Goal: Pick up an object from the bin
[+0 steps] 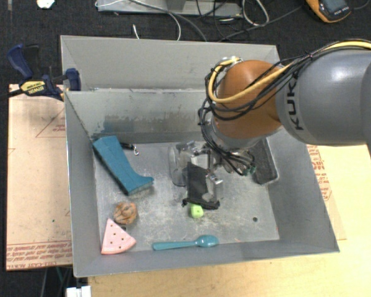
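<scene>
One gripper (199, 197) sits low by a small green lump (196, 211) mid-bin; nothing lifted yet; open or closed, I cannot tell.

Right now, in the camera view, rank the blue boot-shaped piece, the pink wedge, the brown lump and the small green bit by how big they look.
Largest to smallest:
1. blue boot-shaped piece
2. pink wedge
3. brown lump
4. small green bit

tool (200, 192) low in bin (167, 107), green thing (196, 211) beside
</scene>
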{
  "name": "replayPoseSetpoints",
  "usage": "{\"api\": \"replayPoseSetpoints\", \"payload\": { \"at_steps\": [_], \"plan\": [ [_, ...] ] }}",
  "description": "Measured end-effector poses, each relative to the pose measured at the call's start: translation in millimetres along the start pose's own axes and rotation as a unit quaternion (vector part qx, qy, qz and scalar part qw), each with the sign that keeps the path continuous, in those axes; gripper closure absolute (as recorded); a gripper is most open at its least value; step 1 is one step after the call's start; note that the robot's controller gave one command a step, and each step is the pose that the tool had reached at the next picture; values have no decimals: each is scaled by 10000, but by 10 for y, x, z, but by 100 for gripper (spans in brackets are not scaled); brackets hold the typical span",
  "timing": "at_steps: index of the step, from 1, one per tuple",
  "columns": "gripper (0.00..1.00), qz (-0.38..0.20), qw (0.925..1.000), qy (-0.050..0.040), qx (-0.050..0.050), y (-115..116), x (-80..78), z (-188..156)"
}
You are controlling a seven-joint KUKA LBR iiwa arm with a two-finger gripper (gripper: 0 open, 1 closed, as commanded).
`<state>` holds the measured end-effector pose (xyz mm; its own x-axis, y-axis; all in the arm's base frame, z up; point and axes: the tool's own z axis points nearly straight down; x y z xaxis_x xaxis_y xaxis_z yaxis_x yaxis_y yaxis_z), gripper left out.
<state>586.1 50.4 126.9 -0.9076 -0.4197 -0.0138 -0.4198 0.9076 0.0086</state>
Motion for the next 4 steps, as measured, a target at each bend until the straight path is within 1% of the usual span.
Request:
{"api": "replayPoseSetpoints", "payload": {
  "at_steps": [1,2,3,4],
  "plan": [
    [0,-162,9999,4,-6,-146,173,73],
    [0,-113,9999,-9,-9,-74,106,163],
    [100,-909,9959,-41,12,-227,107,325],
    [100,-909,9959,-42,11,-227,107,325]
  ]
}}
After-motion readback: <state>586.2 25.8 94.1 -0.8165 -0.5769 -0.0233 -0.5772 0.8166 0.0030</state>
